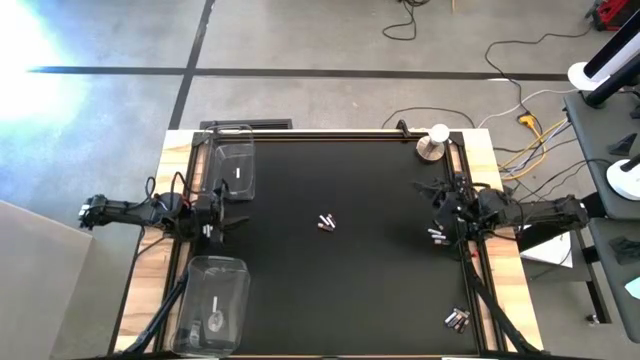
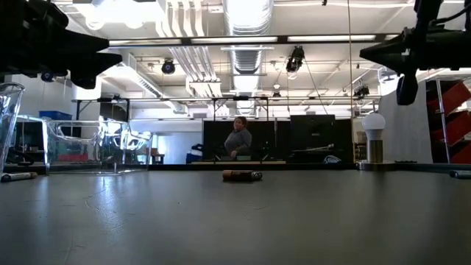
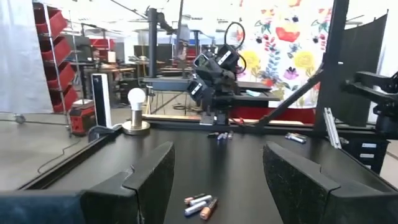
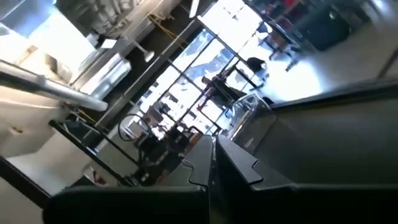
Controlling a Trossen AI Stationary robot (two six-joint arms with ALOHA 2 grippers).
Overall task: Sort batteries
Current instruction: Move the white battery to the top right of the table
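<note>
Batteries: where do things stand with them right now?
Left gripper open, empty. Right gripper shut, empty. Batteries loose mid-table, unsorted. Nothing blocking.

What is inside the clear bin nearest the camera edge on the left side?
The near clear bin holds one pale battery and a greyish item beside it, too small to identify. Reflections hide the rest.

From my remote station I see a grey concrete floor (image 1: 300,40) crossed by dark tape lines, ceiling ducts (image 2: 246,18) and strip lights overhead, red shelving (image 3: 53,37), and a floral wall hanging (image 3: 292,43).
</note>
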